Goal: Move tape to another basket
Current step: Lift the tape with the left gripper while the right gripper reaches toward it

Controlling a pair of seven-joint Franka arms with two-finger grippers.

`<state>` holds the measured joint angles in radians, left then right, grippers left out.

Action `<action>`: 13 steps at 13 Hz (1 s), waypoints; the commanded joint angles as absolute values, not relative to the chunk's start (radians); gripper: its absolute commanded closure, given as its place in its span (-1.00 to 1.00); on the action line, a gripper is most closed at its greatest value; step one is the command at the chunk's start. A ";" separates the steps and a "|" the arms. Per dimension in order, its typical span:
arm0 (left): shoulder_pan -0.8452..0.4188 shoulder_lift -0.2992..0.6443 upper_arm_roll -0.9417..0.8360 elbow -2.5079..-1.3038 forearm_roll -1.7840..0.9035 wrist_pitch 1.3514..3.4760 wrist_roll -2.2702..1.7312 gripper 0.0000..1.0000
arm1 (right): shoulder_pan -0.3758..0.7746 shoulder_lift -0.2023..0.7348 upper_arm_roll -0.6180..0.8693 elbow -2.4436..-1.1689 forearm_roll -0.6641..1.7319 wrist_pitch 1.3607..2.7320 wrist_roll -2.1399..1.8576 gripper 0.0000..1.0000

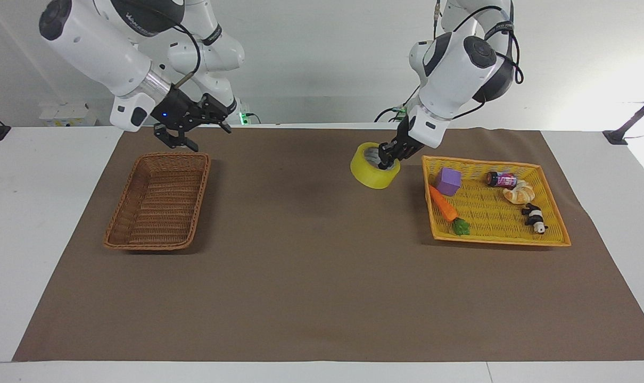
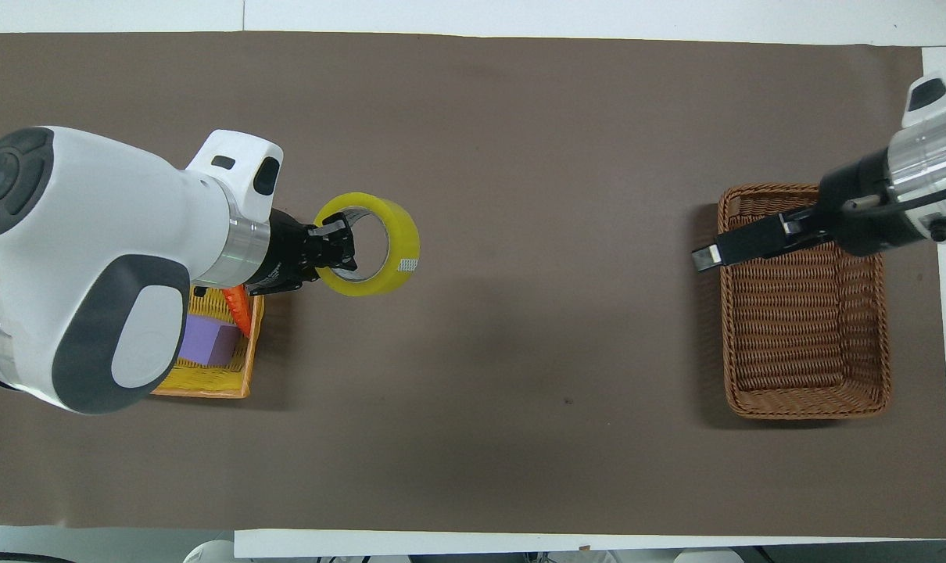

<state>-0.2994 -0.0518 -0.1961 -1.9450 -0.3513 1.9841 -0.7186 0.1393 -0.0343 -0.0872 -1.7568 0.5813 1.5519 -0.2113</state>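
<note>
Carrying is the step in hand: the left pincer (image 1: 387,160) is clamped on the wall of the tape (image 1: 374,172), one finger inside the pale core and one outside, and holds the roll in the air over bare brown cloth (image 1: 311,276), just clear of the yellow tray basket (image 1: 500,239) on the side toward the table's middle; in the overhead view the tape (image 2: 369,255) hangs flat, its hole facing up, with the left pincer (image 2: 334,252) gripping the rim on the left arm's side; the brown wicker basket (image 1: 157,201) sits well apart, toward the right arm's end of the table, so by my reckoning the transfer is roughly a third done; the right pincer (image 1: 191,127) hangs with its fingers apart above the basket's long rim on the side toward the table's middle, which suggests a hand-over rather than one long reach; the next move, I judge, calls for holding the roll about where it is and offering a free part of the rim to the right pincer as it comes across; the cloth between the two baskets carries nothing, so the room for travel is wide; the edges to mind are the wicker basket's raised rim and the tray basket's corner by the purple cube (image 1: 448,181) and carrot (image 1: 443,203), close under the left arm.
</note>
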 commanded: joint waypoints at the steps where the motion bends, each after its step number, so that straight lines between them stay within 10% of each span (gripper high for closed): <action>1: -0.311 -0.074 -0.195 -1.962 -0.379 1.977 -0.715 1.00 | 0.153 -0.068 -0.080 -1.917 0.830 1.656 -0.209 -0.98; 13: -0.341 -0.086 -0.193 -2.000 -0.379 1.977 -0.721 1.00 | 0.392 0.067 -0.074 -2.031 1.252 1.946 -0.296 -0.99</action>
